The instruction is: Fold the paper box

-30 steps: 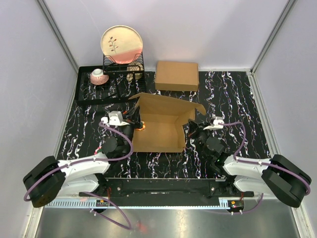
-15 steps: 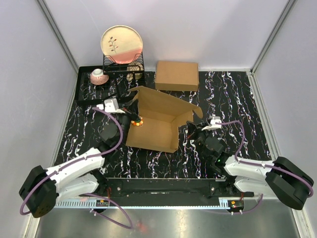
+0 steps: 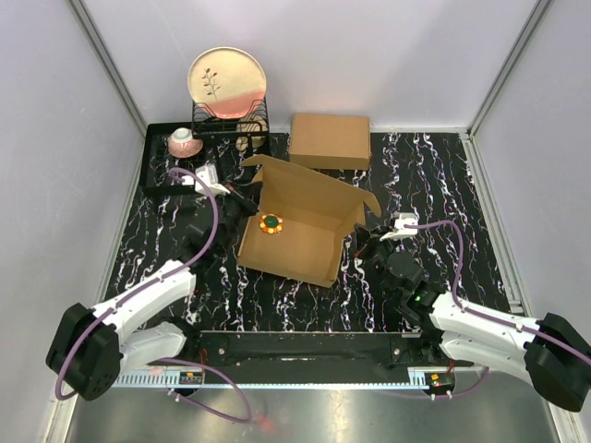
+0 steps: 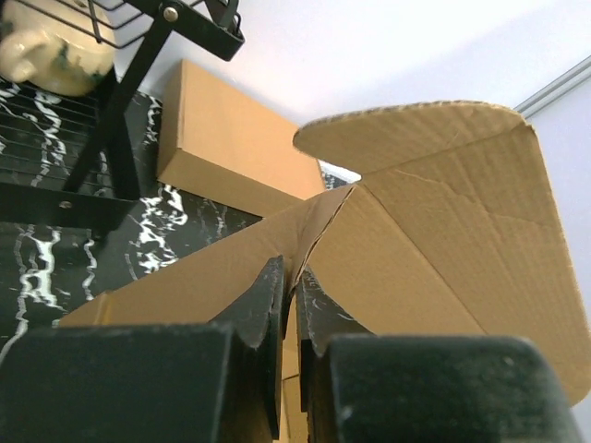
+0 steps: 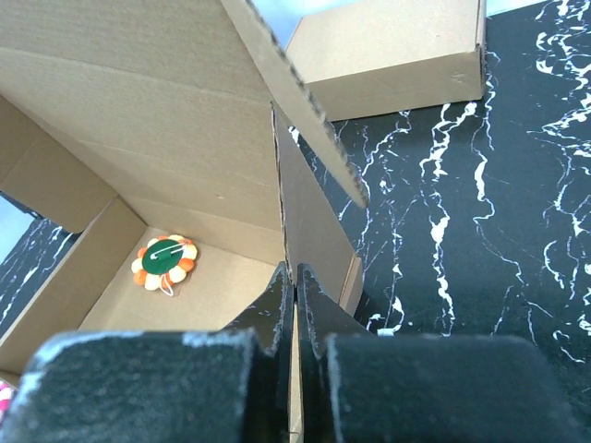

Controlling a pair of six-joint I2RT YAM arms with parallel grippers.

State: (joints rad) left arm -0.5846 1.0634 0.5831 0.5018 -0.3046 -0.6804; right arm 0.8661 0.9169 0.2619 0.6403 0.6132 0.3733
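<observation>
Since a second ago the left arm has swung out toward the dish rack [image 3: 231, 125] and the paper box [image 3: 295, 245] has turned and slid with it, so the orange-and-green flower piece [image 3: 271, 223] on its floor now lies in plain sight. From above, the box sits open in the middle of the black marbled bench [image 3: 425, 185], lid flap tilted up toward the made-up box [image 3: 330, 140] at the back. The left pincer [image 3: 245, 200] meets its left wall and the right pincer [image 3: 358, 245] its right wall. In the left wrist view, the left pincer [image 4: 289, 305] is all but closed, nipping the cardboard at a crease where the wall joins a rounded flap. The made-up box and the rack stand beyond. In the right wrist view, the right pincer [image 5: 295, 295] is pressed together on the thin edge of the side wall, with the flower piece on the box floor to its left.
</observation>
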